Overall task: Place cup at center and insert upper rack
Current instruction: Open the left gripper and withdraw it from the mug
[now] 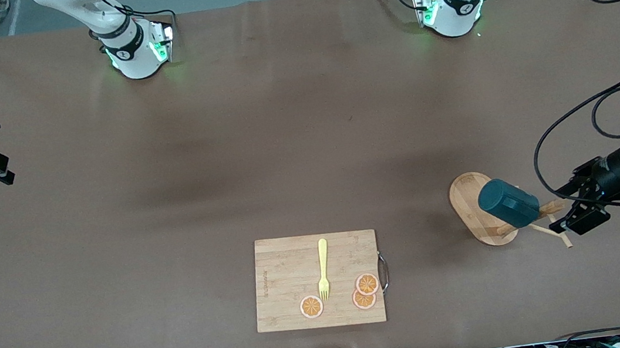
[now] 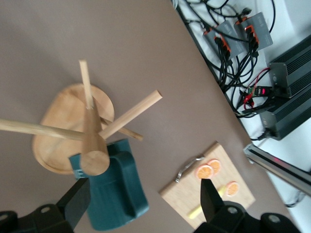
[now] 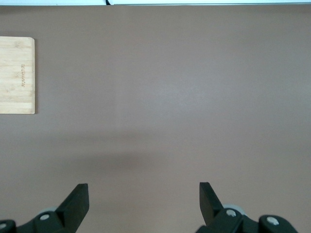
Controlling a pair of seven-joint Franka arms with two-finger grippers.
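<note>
Cup [image 1: 507, 202] on upper rack [image 1: 483, 209], left gripper [image 1: 578, 212] beside

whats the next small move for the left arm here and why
Probably ease the left gripper up and away from the mug tree post. Its fingers are open and empty, hovering just above the post, and the teal cup hangs on a peg. The right gripper waits open over bare table.
</note>
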